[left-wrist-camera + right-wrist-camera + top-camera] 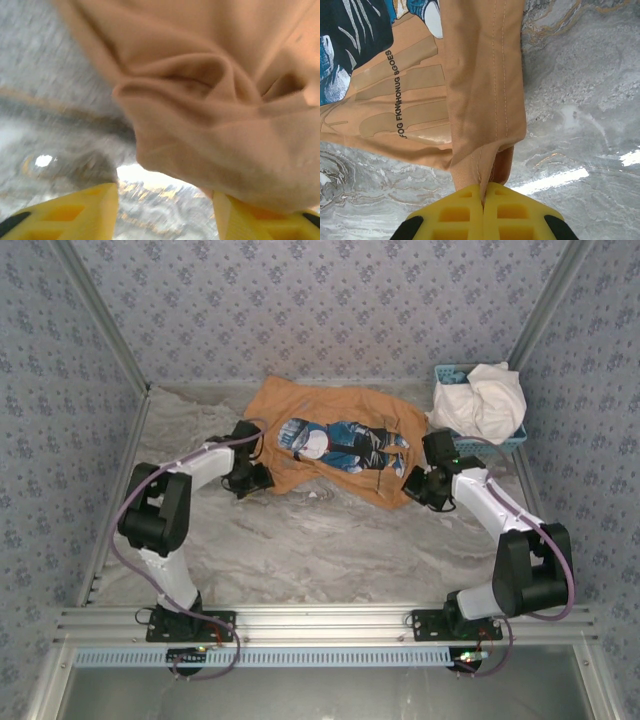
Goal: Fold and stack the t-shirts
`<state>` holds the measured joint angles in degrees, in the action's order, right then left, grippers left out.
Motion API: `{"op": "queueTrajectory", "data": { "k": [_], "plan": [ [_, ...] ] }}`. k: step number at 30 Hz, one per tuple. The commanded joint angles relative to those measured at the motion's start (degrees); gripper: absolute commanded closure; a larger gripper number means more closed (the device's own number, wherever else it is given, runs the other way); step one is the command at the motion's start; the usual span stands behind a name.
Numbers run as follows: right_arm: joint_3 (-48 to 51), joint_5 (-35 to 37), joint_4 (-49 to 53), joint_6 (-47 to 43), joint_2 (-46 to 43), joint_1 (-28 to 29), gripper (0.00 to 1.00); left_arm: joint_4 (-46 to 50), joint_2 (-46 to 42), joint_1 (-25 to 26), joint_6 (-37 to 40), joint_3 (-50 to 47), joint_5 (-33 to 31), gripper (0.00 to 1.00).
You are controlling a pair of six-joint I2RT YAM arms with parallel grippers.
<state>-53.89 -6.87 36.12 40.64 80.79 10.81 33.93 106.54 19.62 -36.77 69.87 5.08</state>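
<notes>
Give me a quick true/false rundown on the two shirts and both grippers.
1. The right gripper is shut on an edge of the tan-orange shirt. True.
2. The white shirt is folded on top of the tan-orange shirt. False: it sits bunched in the light-blue basket.
3. The left gripper is open at the tan-orange shirt's edge. True.
4. The tan-orange shirt lies print side down. False: its cartoon print faces up.

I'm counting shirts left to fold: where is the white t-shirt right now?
In the top view, the white t-shirt is bunched in the light-blue basket at the far right corner.
</notes>
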Motion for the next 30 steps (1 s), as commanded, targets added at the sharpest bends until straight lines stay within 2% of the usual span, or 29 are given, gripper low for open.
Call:
{"op": "queueTrajectory", "data": {
  "k": [1, 5, 6, 9, 12, 19, 23, 26, 28, 30],
  "plan": [
    [0.45, -0.58, 0.88, -0.48, -1.40, -0.59, 1.00, -1.11, 4.32, 0.13, 1.09, 4.11, 0.12, 0.59],
    [-0.19, -0.25, 1.33, -0.81, -1.40, -1.14, 1.00, 1.01, 5.02, -0.01, 1.31, 7.30, -2.25, 0.97],
    [-0.57, -0.01, 1.62, -1.06, -1.34, -1.34, 1.00, 2.12, 4.09, -0.10, 0.91, 7.78, -3.11, 1.00],
    [-2.55, 0.28, 2.29, -2.53, -1.22, -2.47, 1.00, 8.16, -0.85, -0.69, -1.09, 9.28, -5.96, 1.00],
    [-6.11, 0.37, 3.29, -4.07, -0.90, -3.83, 1.00, 15.45, -4.99, -2.01, -3.79, 10.54, -5.91, 1.00],
    [-17.42, 1.39, 6.14, -8.80, 0.92, -5.16, 1.00, 30.48, -10.30, -3.71, -8.43, 12.91, -3.58, 1.00],
    [-17.55, 3.93, 6.93, -9.09, -0.79, -4.86, 1.00, 34.23, -14.38, -3.71, -13.76, 8.08, -0.03, 1.00],
    [-13.42, 5.24, 7.86, -9.09, -3.30, -4.34, 1.00, 31.98, -19.47, -3.45, -17.57, 2.17, 2.87, 0.94],
    [-9.80, 5.08, 7.66, -9.09, -4.77, -4.28, 1.00, 28.36, -21.96, -3.36, -18.52, -1.46, 4.93, 0.76],
    [-6.69, 5.44, 7.56, -9.00, -5.59, -4.30, 1.00, 27.48, -22.55, -3.44, -18.35, -3.18, 4.67, 0.52]
  ]
}}
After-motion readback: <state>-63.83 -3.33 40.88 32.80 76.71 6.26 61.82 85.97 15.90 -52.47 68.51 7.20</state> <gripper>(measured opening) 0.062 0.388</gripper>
